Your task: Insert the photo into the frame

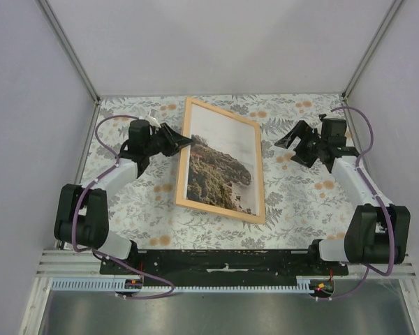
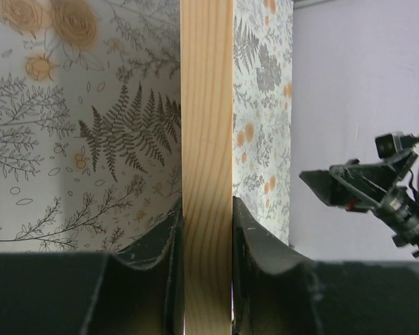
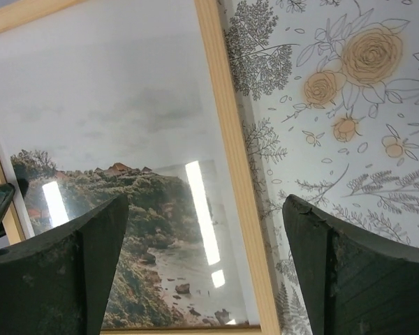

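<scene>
Pinching the frame [image 2: 207, 105] by its left rail, my left gripper [image 1: 185, 142] should let go slowly so nothing shifts; the photo [image 1: 220, 167] already sits inside it, the left side held up off the table [image 1: 300, 202]. My right gripper [image 1: 285, 144] hangs spread wide nearby, touching nothing.

The frame [image 1: 220, 211] tilts askew over the flower-patterned table [image 1: 293, 202], long sides running away from the arms. The photo [image 1: 220, 164] shows inside it, with dark wooded coast toward the near end and pale sky toward the far end. The left claw [image 1: 185, 142] meets the frame's left rail near its middle; its tips seem to close on the wood, though they are small here. The right claw [image 1: 288, 149] hangs spread wide over the table, apart from the frame's right rail.
</scene>
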Controlling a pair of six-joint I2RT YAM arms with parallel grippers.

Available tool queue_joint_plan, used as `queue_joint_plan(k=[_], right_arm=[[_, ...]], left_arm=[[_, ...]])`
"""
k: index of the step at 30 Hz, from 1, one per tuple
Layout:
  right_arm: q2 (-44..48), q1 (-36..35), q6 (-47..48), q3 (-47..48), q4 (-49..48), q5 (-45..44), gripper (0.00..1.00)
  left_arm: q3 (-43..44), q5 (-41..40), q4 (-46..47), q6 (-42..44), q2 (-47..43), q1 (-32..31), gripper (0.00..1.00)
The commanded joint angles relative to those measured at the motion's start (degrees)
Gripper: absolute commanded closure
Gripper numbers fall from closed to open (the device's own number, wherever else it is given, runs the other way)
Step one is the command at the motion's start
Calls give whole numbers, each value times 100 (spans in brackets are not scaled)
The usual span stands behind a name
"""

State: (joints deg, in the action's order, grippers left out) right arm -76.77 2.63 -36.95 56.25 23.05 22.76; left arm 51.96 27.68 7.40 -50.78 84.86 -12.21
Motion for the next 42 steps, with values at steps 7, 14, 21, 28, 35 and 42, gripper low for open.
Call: queue_joint_plan(k=[7, 14, 21, 28, 35, 42], right_arm=[[-1119, -193, -128, -729, -2665, 739, 2], [-1630, -219, -67, -668, -2587, 352, 2], [-1937, -237, -58, -624, -2604, 272, 2], [-2307, -518, -286, -422, -2788, 316, 2], [-2535, -624, -331, -185, -2780, 325, 2], [-2702, -641, -234, 79, -2631, 325, 2]], left_arm=[[-1039, 1046, 2484, 60, 1119, 166, 94], [-1539, 871, 3039, 42, 1674, 184, 86], [-1707, 590, 3285, -10, 1990, 184, 78], [-1760, 580, 3566, -54, 2368, 184, 62], [-1883, 423, 3638, 16, 2343, 184, 41], [-1620, -297, 1987, 823, 1614, 184, 30]])
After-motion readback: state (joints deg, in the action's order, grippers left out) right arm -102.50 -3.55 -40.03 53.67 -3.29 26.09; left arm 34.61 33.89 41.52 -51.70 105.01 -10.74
